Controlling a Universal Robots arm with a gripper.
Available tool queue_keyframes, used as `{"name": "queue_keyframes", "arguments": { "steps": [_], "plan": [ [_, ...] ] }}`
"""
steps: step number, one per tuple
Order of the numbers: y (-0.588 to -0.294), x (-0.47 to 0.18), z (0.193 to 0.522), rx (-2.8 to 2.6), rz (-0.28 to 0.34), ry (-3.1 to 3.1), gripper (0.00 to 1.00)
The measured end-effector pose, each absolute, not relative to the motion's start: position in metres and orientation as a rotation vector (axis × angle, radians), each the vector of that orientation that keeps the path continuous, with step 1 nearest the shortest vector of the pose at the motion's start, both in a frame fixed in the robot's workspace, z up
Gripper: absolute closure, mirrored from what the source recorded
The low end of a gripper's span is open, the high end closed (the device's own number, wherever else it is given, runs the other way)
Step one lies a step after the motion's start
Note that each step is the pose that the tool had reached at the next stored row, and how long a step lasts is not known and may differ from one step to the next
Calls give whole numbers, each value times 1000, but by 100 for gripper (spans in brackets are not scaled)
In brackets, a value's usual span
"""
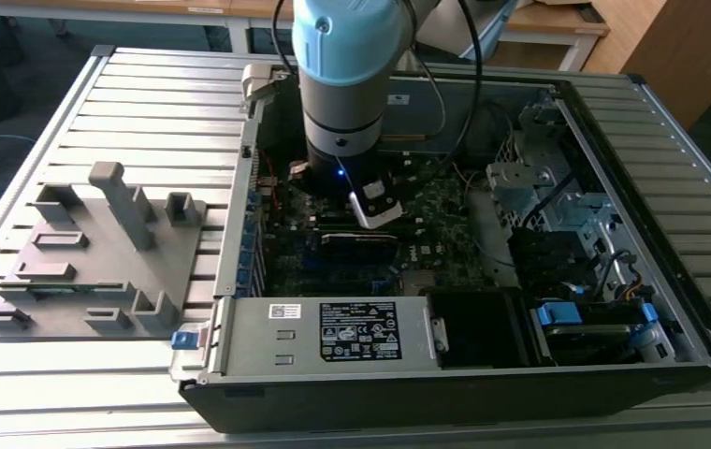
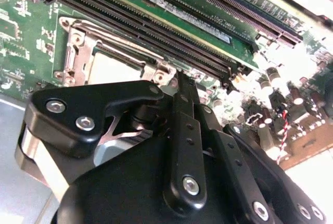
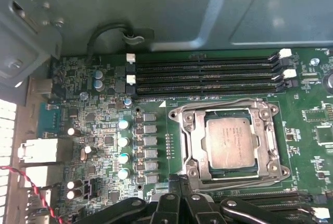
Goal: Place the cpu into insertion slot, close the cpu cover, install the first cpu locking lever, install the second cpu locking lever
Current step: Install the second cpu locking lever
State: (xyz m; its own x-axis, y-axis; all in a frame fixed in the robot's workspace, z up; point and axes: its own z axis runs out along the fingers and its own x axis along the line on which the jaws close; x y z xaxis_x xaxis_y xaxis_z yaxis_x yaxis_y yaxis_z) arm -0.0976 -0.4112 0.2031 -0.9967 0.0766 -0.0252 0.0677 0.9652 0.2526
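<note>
The cpu, a flat square with a dull silver top, lies seated in the insertion slot on the green motherboard. The cpu cover, a thin metal frame, lies flat around the chip, its window showing the chip's top. Thin wire levers run along the socket's edges, down close to the frame. In the second wrist view the cpu and cover sit just beyond my black gripper. My gripper hovers beside the socket's edge, fingers together with nothing between them. In the exterior view the gripper hangs low inside the case.
Long black memory slots lie beside the socket. Capacitors and a red-black wire stand off to one side. The power supply and drive cage hem in the board. A grey fixture plate lies at the exterior view's left.
</note>
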Motion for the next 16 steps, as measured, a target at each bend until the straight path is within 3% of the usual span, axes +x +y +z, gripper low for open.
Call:
{"name": "queue_keyframes", "arguments": {
  "steps": [16],
  "plan": [
    [-402, -95, 215, 128, 317, 3085, 90]
  ]
}}
